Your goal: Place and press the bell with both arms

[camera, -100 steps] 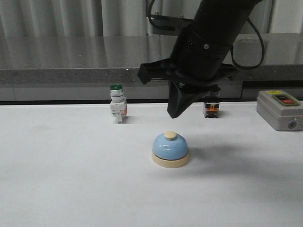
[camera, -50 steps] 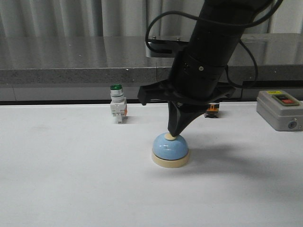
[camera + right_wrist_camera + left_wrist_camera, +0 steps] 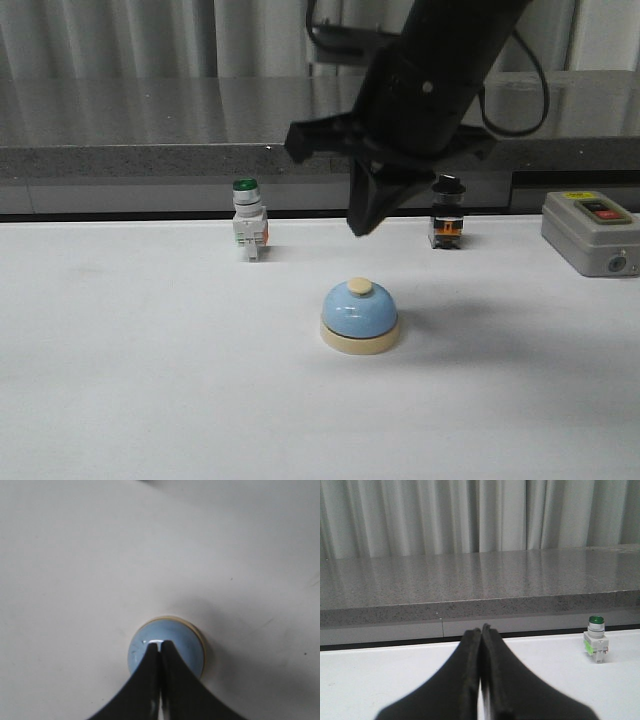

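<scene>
A: Near? Bell (image 3: 360, 316) mid-worktop (image 3: 150, 400); in the right wrist view its button is hidden behind the fingertips.
B: Right gripper (image 3: 362, 226) above it, pinched closed, empty. Left gripper (image 3: 481, 630) closed, empty.
A: Behind: green-capped switch (image 3: 248, 222), black switch (image 3: 446, 214), grey box (image 3: 592, 232) cut off.

The right arm (image 3: 440, 70) reached down from the upper right over the table, wrist pitched steeply downward. Its gripper (image 3: 362, 228) pointed at the surface, fingers pressed together, holding nothing. The left gripper (image 3: 481, 630) lay level, fingers likewise pressed together.
</scene>
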`<state>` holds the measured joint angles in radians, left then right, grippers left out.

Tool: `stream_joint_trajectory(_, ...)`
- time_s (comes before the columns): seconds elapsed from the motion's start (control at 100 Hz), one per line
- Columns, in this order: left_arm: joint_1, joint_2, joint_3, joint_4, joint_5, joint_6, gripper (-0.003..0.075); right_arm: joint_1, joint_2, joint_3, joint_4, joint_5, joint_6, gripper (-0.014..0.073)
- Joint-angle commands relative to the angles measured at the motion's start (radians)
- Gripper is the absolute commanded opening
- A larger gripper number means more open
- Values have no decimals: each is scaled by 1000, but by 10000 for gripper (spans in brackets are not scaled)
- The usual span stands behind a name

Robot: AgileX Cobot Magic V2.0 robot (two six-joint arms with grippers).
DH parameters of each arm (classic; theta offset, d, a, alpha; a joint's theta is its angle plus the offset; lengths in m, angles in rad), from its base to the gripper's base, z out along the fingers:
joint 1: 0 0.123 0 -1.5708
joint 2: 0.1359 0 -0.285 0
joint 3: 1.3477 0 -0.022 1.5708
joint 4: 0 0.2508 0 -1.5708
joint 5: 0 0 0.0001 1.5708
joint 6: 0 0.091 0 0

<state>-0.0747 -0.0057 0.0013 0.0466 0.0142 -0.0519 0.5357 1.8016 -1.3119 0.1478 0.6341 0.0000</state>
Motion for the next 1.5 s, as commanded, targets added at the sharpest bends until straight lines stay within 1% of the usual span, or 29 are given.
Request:
stream_joint_trajectory(0.0,0,-27,42,-8,-82,-13,-20,-24,-104,-33,-4,-23,-7,-60)
stream_joint_trajectory(0.17,0,-27,42,-8,-82,-13,-20,-92,-193,-27,-15,-12,-7,-60)
stream_joint_trajectory(0.31,0,-27,42,-8,-82,-13,-20,-152,-297,31,-56,-20,-7,-60)
stream_joint_trajectory(0.39,0,-27,42,-8,-82,-13,-20,-191,-376,95,-68,-36,-7,-60)
stream_joint_trajectory(0.52,0,-27,42,-8,-82,-13,-20,-264,-515,216,-69,-101,-7,-60)
stream_joint_trajectory(0.78,0,-27,42,-8,-82,-13,-20,-442,-829,461,-69,-205,-7,-60)
stream_joint_trajectory(0.92,0,-27,42,-8,-82,-13,-20,-502,-996,586,-70,-260,-7,-60)
stream_joint_trajectory(1.08,0,-27,42,-8,-82,-13,-20,-521,-1186,709,-70,-308,-7,-60)
stream_joint_trajectory(1.21,0,-27,42,-8,-82,-13,-20,-521,-1312,775,-70,-313,-7,-60)
stream_joint_trajectory(1.33,0,-27,42,-8,-82,-13,-20,-521,-1372,798,-70,-286,-7,-60)
stream_joint_trajectory(1.49,0,-27,42,-8,-82,-13,-20,-521,-1381,798,-70,-277,-7,-60)
